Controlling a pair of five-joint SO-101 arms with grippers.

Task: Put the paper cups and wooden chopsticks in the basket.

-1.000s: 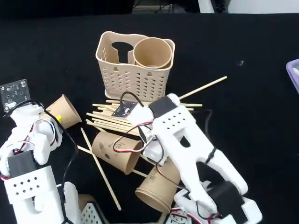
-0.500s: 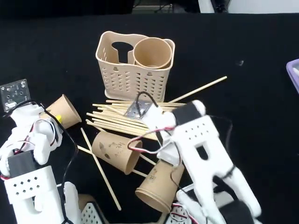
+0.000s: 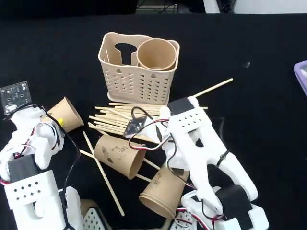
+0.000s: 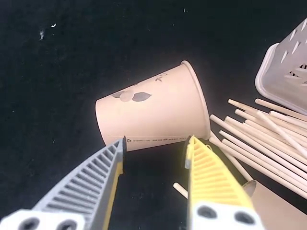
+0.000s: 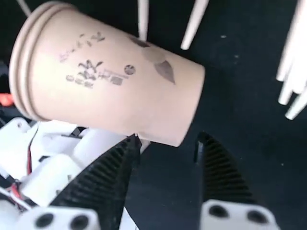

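The high camera looks steeply down over the whole bench, arms nearest. Each wrist camera sits behind its pincer, close to the bench. The left pincer frames a paper cup, chopsticks and a basket corner. The right pincer frames a second cup. All of these also lie in the high view.

Body: left arm, right arm – white shells, black servo blocks, red-black-white cables; left claw – grey and yellow ribbed fingers; right claw – black ribbed fingers.
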